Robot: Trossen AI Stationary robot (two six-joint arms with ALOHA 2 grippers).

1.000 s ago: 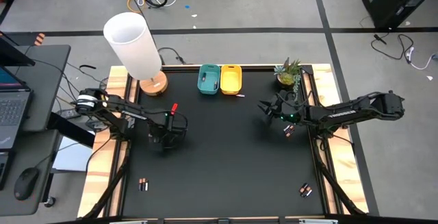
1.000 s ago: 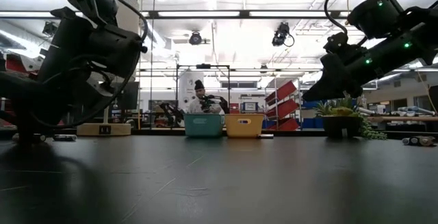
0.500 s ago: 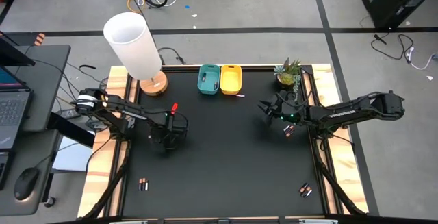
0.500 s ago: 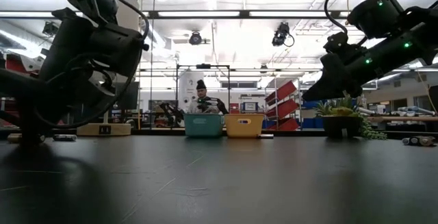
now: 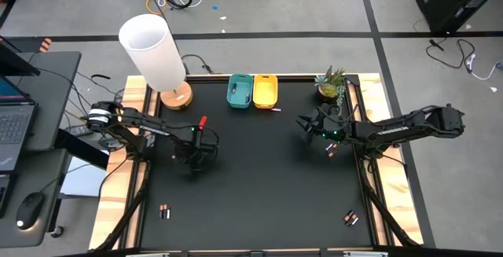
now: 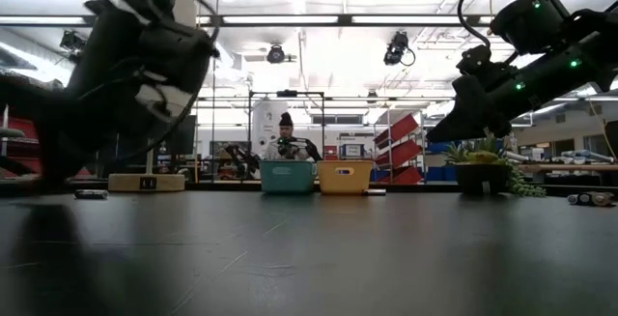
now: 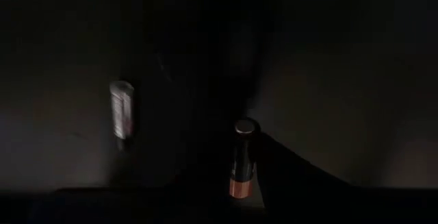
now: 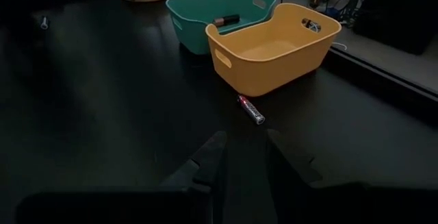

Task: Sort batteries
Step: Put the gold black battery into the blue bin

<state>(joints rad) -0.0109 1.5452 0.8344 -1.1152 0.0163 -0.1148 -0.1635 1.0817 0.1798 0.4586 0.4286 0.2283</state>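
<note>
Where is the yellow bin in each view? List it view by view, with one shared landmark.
High view: yellow bin at top centre, on the table's far edge.
Low view: centre, in the distance.
Right wrist view: upper middle.
Left wrist view: not in it.
Landmark: the teal bin right beside it.
</note>
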